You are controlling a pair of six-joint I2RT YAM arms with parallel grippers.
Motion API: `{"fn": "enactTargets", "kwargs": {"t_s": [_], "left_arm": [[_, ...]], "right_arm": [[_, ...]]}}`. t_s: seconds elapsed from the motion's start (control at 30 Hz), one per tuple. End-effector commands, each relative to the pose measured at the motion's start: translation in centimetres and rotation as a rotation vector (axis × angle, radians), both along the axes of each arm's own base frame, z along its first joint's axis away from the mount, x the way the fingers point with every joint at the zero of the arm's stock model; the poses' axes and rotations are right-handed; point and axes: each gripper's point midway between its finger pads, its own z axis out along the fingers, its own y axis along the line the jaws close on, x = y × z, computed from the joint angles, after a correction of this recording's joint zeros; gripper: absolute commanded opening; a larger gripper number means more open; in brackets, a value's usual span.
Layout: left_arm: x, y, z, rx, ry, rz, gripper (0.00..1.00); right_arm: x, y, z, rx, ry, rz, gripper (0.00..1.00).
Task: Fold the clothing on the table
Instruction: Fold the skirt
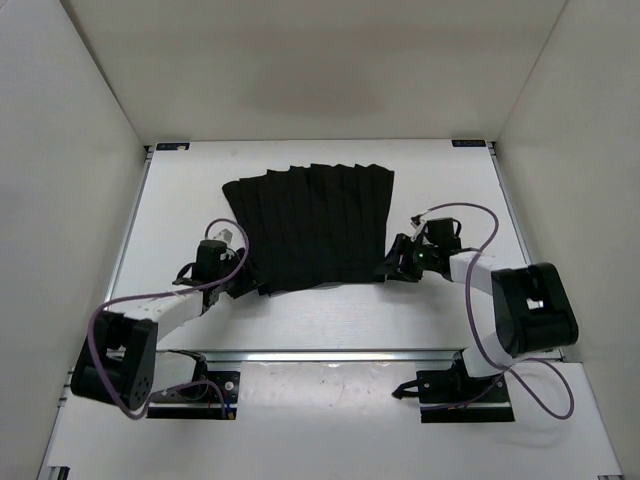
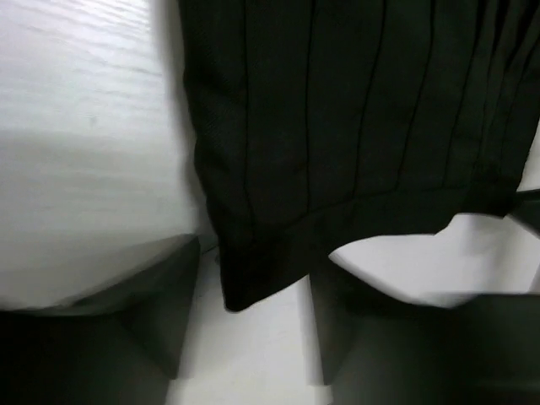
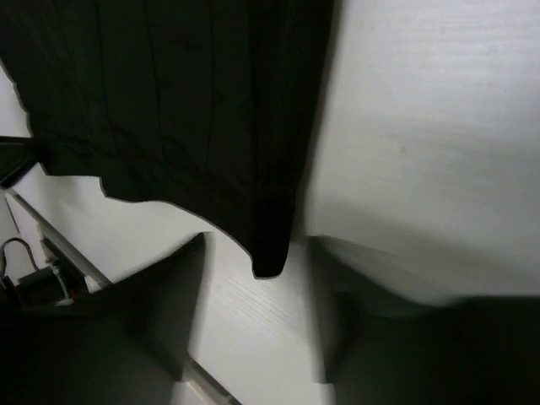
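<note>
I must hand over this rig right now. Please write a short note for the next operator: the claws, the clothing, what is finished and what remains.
Left claw: open, with the near left corner of the black pleated skirt between its fingers, not clamped.
Right claw: open, with the near right corner between its fingers, not clamped.
Skirt: spread flat in the middle of the white table.
Done: no fold visible yet.
Left: probably close on both corners, then fold.

Top camera is looking down on the clothing (image 1: pixel 310 225) from afar; wrist cameras are facing its near corners closely
</note>
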Motion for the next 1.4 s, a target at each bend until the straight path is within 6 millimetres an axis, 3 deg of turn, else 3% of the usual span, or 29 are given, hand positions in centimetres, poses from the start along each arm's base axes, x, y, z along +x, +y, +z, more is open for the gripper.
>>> {"fn": "enactTargets", "kwargs": {"t_s": [0.0, 0.03, 0.07, 0.1, 0.27, 0.53, 0.67, 0.9, 1.0, 1.13, 1.3, 1.37], "left_arm": [[1.3, -0.5, -0.5, 0.016, -0.013, -0.020, 0.47], [1.2, -0.6, -0.6, 0.010, -0.008, -0.028, 0.26], [1.1, -0.9, -0.7, -0.008, -0.010, -0.047, 0.13], [1.3, -0.9, -0.3, -0.016, -0.022, -0.058, 0.00], [-0.8, -0.3, 1.2, 0.017, -0.013, -0.092, 0.00], [-6.6, 0.6, 6.9, -0.021, -0.085, -0.126, 0.00], [-8.1, 0.3, 10.3, -0.091, -0.160, -0.107, 0.00], [-9.4, 1.0, 15.2, -0.096, -0.255, -0.081, 0.00], [-9.2, 0.7, 17.1, -0.111, -0.287, -0.086, 0.00], [-7.7, 0.5, 18.9, -0.105, -0.317, -0.086, 0.00], [-4.8, 0.9, 18.0, -0.080, -0.302, -0.074, 0.00], [-3.4, 0.8, 16.3, -0.079, -0.268, -0.071, 0.00]], "right_arm": [[2.3, 1.1, 0.3, -0.010, -0.043, 0.021, 0.37], [2.2, 1.2, -0.1, -0.014, -0.031, 0.027, 0.13], [1.9, 1.3, -0.2, -0.020, -0.007, 0.031, 0.00], [1.3, 1.2, -0.3, -0.015, 0.012, 0.034, 0.00], [-1.1, 0.2, 2.8, -0.021, -0.017, 0.048, 0.00], [-7.7, -2.0, 7.8, 0.014, -0.015, 0.080, 0.00], [-10.8, -2.0, 10.6, 0.052, -0.084, 0.099, 0.00], [-14.1, -2.3, 14.6, 0.069, -0.248, 0.054, 0.00], [-14.6, -2.3, 16.2, 0.064, -0.290, 0.043, 0.00], [-13.5, -2.3, 18.7, 0.041, -0.350, 0.034, 0.00], [-9.6, -2.9, 19.0, 0.037, -0.330, -0.012, 0.00], [-7.7, -2.6, 18.8, 0.061, -0.329, -0.027, 0.00]]}}
